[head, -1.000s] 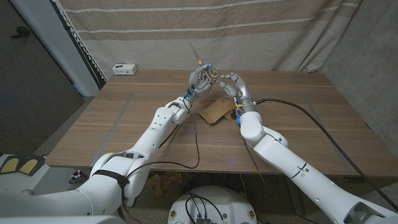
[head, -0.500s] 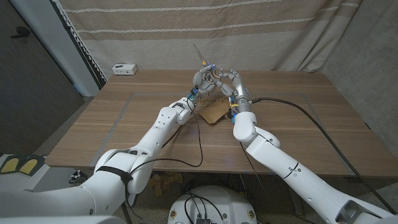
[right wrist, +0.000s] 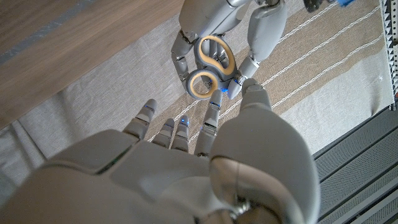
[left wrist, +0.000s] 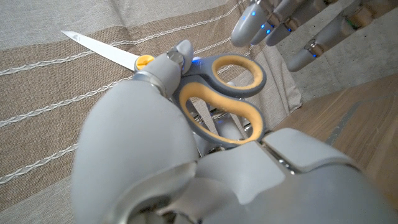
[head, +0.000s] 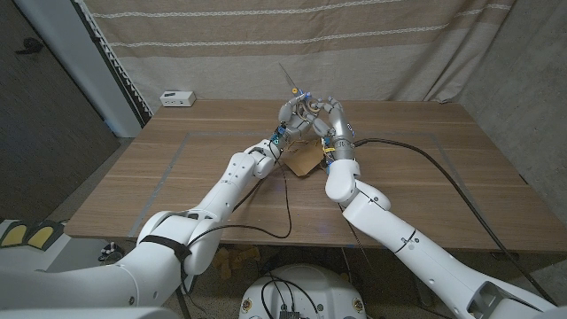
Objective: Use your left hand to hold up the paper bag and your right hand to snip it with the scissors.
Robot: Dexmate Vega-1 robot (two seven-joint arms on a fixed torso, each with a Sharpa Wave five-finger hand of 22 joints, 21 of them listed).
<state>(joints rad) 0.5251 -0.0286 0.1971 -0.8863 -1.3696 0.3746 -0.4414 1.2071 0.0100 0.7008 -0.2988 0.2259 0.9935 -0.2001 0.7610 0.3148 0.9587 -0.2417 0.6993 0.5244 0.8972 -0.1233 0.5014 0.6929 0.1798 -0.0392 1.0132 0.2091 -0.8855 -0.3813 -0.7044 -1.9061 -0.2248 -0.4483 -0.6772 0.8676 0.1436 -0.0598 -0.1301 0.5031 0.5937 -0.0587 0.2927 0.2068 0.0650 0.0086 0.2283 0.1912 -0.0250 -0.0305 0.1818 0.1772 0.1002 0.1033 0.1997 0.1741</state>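
Above the wooden desk [head: 177, 177], the left hand [head: 292, 115] holds the scissors [left wrist: 211, 87], blade up, handles toward the empty, spread right hand [head: 330, 120] beside them.

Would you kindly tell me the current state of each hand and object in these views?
Grey-and-yellow-handled scissors: held up by the left hand, blade pointing away.
Left hand: raised, gripping the scissors.
Right hand: fingers spread beside the scissors, holding nothing.
Brown paper bag: lying on the wooden table, unheld.
Small white box: resting at the table's far corner.
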